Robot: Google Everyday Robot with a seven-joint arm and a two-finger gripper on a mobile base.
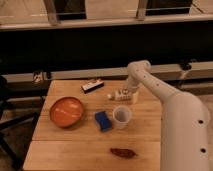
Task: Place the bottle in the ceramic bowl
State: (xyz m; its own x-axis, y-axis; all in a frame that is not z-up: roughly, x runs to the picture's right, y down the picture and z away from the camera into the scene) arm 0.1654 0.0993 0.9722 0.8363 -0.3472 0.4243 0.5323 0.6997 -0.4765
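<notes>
The small white bottle (119, 94) lies on its side on the wooden table (75, 145), cap toward the left, just behind the translucent white cup (122, 116). My gripper (131, 96) is down at the bottle's right end, touching or around it. The ceramic bowl (66, 111), orange-red inside with a darker rim, sits at the table's left, well apart from the gripper and empty.
A dark flat box with a white strip (92, 86) lies at the back of the table. A blue sponge (103, 121) sits left of the cup. A dark red, chili-like object (123, 152) lies near the front edge. A dark counter runs behind the table.
</notes>
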